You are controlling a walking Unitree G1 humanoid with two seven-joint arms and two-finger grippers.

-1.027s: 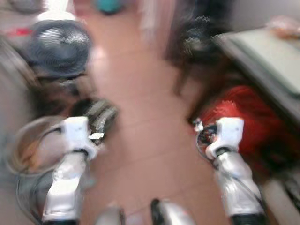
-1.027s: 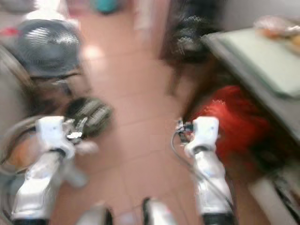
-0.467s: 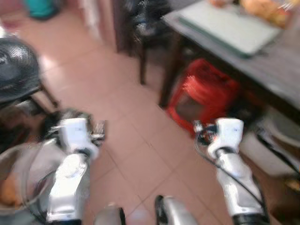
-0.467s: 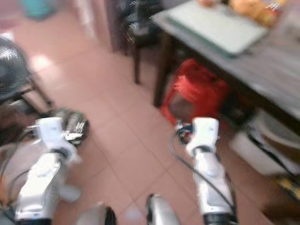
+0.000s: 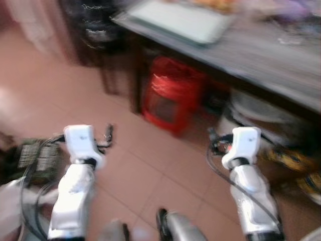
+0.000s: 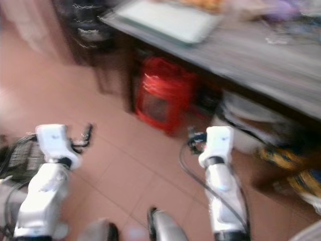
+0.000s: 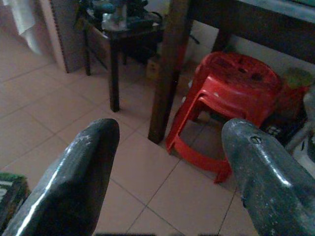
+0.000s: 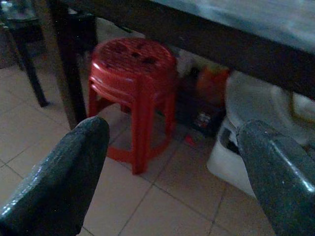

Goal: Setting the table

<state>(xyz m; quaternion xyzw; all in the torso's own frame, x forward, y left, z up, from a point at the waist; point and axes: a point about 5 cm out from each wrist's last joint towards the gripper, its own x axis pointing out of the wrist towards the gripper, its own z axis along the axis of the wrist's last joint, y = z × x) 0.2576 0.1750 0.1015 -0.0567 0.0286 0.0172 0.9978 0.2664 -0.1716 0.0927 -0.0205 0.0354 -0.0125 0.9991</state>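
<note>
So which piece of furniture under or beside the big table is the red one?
The plastic stool, tucked under the table by its wooden leg. The small side table farther off is dark.

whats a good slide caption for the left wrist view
Open left tool facing stacked red stools beside the wooden table leg on the tiled floor.

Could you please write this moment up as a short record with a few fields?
setting: tiled floor in front of a dark wooden table
on table: a pale flat tray, blurred
under table: red plastic stool, white container beside it
left gripper: jaws open, holding nothing, raised above the floor
right gripper: jaws open, holding nothing, aimed at the stool
image quality: head views blurred
</note>
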